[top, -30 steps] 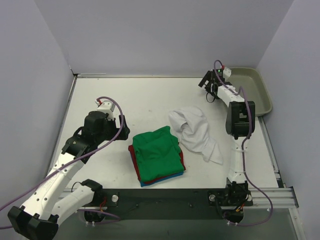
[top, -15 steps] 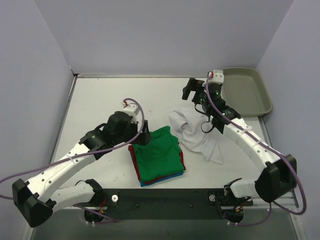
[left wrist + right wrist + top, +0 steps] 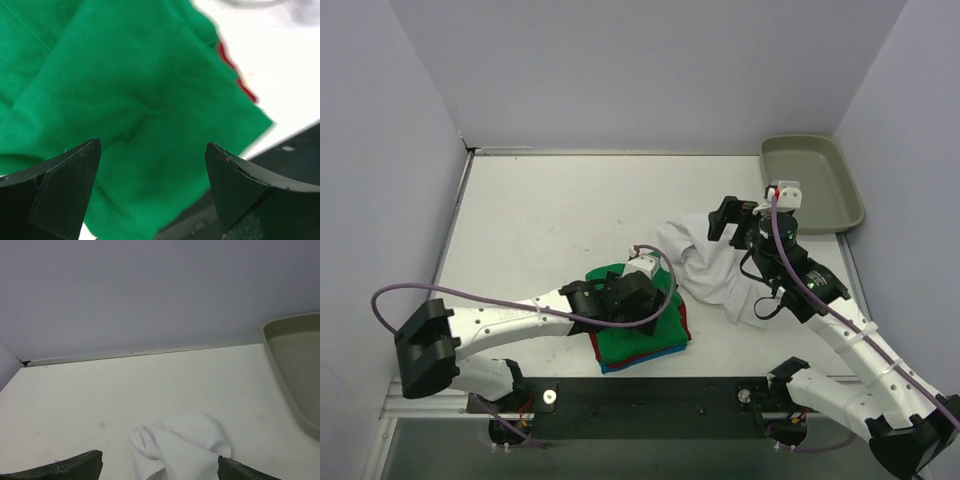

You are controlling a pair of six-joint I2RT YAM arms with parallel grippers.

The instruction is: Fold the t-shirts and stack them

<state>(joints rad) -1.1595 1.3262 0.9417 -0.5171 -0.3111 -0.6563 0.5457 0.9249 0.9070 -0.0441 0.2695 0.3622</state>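
Top external view: the folded stack sits toward the near edge of the desk (image 3: 550, 210), about in the middle. The green t-shirt (image 3: 645, 340) is on top. The red t-shirt (image 3: 686, 325) peeks out under it along the right side, and only a thin sliver of the blue t-shirt (image 3: 615, 368) shows at the bottom near edge. All three look roughly squared up, not perfectly lined up.

The white t-shirt (image 3: 705, 265) isn't folded at all. It's a crumpled heap just right of the stack, bunched up at the far end with a tail trailing toward the near right. I can't tell if it actually touches the green one. The grey-beige tray (image 3: 850, 195) is off in the far right corner.

The left end effector (image 3: 152, 155) hangs low over the green shirt with its jaws spread wide and nothing between them. In the left wrist view it's basically all green cloth with soft creases. I can't tell if the tips touch it.

The right end effector (image 3: 159, 462) is also wide open and holding nothing, above the far end of the white tee. The right wrist view shows a rounded white lump between its fingers.
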